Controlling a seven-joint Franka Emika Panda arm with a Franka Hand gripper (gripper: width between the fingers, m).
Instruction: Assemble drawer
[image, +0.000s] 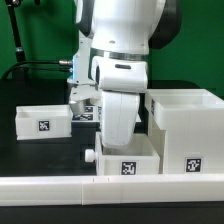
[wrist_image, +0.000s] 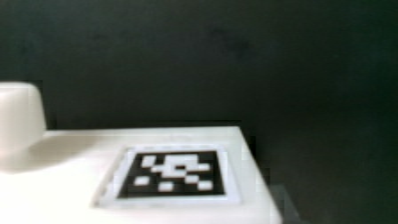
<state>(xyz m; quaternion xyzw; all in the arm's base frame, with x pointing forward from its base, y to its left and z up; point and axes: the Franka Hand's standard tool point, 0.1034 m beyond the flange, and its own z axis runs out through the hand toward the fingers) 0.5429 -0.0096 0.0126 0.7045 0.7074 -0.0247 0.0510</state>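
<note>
The drawer casing (image: 185, 125) stands on the table (image: 30, 150) at the exterior view's right, the near tray (image: 125, 160) just beside it — seemingly staged for insertion. The gripper (image: 118, 132) hangs over that tray, its fingers hidden — I cannot tell whether they are spread or pinching.

Drawer parts on the bench (image: 35, 155), behind the wall (image: 50, 186)
The casing (image: 185, 120) stands at the exterior view's right. The centre tray (image: 112, 166) sits just beside it, close behind the wall. The left tray (image: 45, 118) lies farther back, well apart from both. The arm (image: 120, 60) hangs over the centre tray.
</note>
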